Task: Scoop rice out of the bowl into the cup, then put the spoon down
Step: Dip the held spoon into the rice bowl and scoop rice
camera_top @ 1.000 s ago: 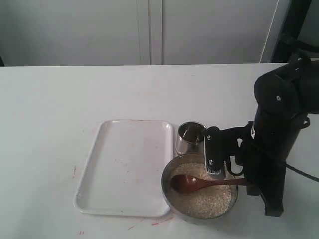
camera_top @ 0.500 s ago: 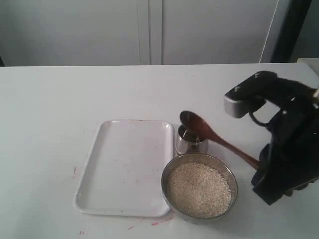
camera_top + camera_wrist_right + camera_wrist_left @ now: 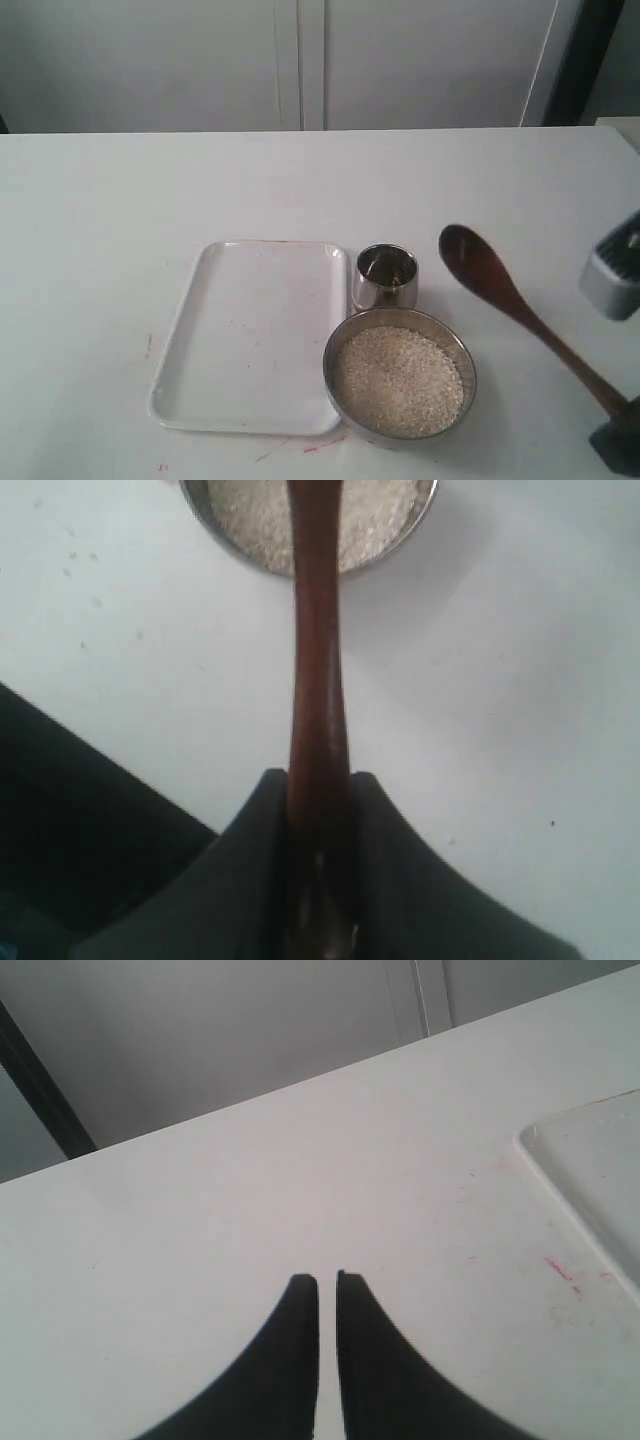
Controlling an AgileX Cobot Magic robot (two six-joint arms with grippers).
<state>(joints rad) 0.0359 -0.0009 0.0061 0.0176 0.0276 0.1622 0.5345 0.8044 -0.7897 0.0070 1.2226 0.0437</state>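
The wide steel bowl [image 3: 400, 379] holds a flat mass of off-white rice [image 3: 398, 380]. The small steel cup [image 3: 385, 276] stands just behind it, touching its rim. The dark wooden spoon [image 3: 505, 290] hangs in the air to the right of both, its oval end up and left, its handle slanting down to the lower right corner. My right gripper [image 3: 320, 777] is shut on the spoon's handle [image 3: 318, 680]; the bowl's edge [image 3: 320, 565] shows beyond it. My left gripper [image 3: 327, 1280] hovers over bare table, jaws nearly together with nothing between them.
A white rectangular tray [image 3: 255, 335] lies to the left of the bowl and cup, and its corner [image 3: 590, 1190] shows in the left wrist view. Small red marks dot the white table [image 3: 150, 200] near the tray. A pale wall stands behind.
The spoon went from lying in the rice, up over the cup, then swung right and away from both. My right arm has drawn back to the right edge of view.
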